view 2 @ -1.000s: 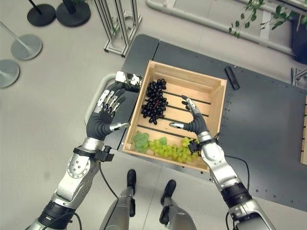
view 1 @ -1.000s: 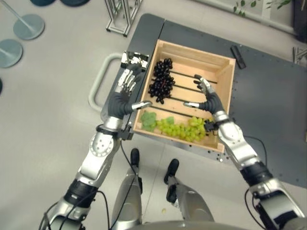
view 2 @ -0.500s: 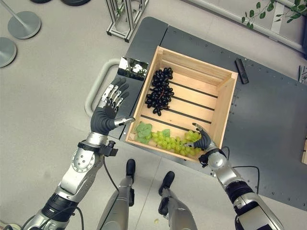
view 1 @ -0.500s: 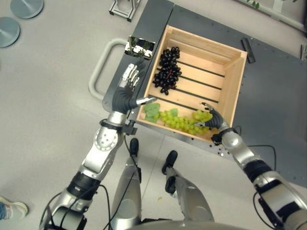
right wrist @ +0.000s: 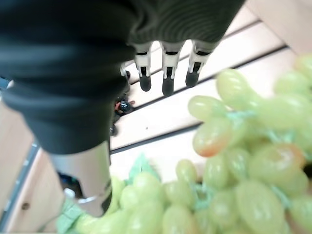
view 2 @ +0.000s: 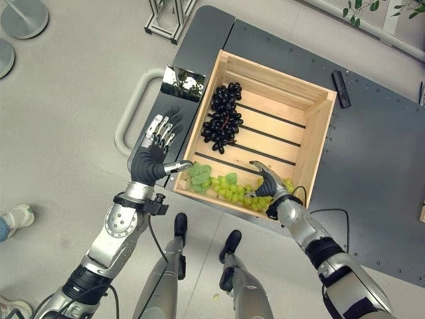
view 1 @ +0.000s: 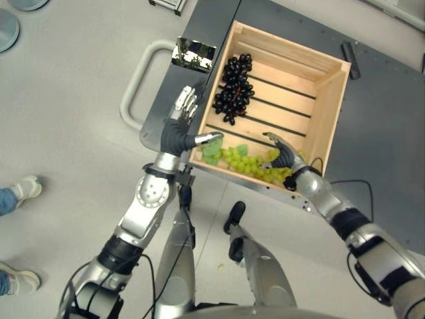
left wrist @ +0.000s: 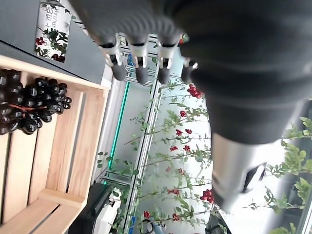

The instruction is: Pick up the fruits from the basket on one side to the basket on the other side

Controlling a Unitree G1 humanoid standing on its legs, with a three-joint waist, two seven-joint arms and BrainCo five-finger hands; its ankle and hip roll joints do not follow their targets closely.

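Two bunches in the wooden crate: dark grapes at back, green grapes along near wall. Right hand over green bunch, fingers relaxed, nothing gripped. Left hand spread outside crate. Advice: scoop under the stem, close gently.

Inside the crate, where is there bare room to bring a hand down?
Bare slats lie between the black grapes and the crate wall on the robot's right. The near edge is crowded: green grapes run along it, with the right robot hand open over them.
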